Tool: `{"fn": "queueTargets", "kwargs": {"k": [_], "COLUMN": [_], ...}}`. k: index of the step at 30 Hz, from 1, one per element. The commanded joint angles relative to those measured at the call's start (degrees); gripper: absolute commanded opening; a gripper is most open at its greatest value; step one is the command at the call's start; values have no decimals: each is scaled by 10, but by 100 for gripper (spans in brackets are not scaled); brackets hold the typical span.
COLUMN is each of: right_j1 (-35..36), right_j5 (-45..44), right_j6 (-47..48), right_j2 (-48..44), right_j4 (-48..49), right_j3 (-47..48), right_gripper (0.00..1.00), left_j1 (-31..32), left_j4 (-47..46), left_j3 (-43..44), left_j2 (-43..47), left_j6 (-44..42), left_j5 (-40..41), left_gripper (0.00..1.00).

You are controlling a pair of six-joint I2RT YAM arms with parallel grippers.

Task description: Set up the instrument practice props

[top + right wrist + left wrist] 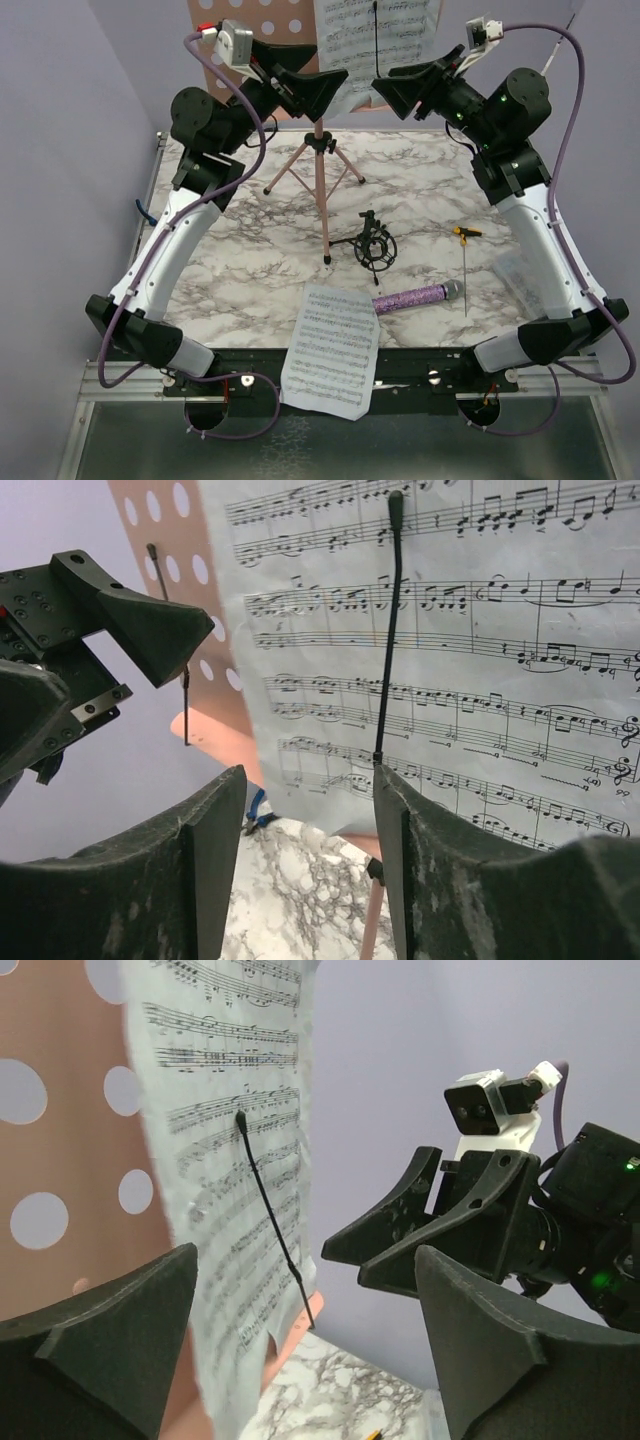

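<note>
Top external: microphone [420, 296] lies crosswise, head pointing right.

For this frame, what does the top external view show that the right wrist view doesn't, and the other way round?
Only top external: the stand's tripod legs, a loose sheet-music page overhanging the near edge of the table, the purple microphone, the black shock-mount and a yellow-handled screwdriver.
Only right wrist: a second retainer wire against the bare side of the pink perforated desk.
Both: that desk, the sheet-music page on it behind a black retainer wire, and the left gripper and right gripper, open and empty.
</note>
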State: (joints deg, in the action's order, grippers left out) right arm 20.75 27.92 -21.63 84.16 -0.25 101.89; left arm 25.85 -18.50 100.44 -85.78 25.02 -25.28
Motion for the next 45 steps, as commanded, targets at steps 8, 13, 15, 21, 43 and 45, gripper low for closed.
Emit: {"fn": "queueTargets", "kwargs": {"k": [8,13,15,21,43,45], "right_j1": [-3,-3,-3,-2,-3,-3], "right_j5": [0,2,0,-6,-31,-32], "right_j6": [-7,-10,-11,-19,-34,-32], "right_j2": [-70,-90,-99,-134,-267,-273], "right_j4": [55,66,66,70,8,4], "right_j3": [-73,-108,-126,-195,-485,-502], "right_gripper": [76,85,89,97,100,100], "left_j1": [-2,-1,-2,-2,-2,-2], "left_j4": [-81,-87,-88,-88,44,48], "left_j3": [-135,-207,-239,-356,-821,-851], "left_j2": [112,165,187,256,554,572], "left_j6": [32,32,30,34,151,173], "left_j5": [-4,-6,-6,1,199,213], "left_gripper": [99,99,99,99,99,99]}}
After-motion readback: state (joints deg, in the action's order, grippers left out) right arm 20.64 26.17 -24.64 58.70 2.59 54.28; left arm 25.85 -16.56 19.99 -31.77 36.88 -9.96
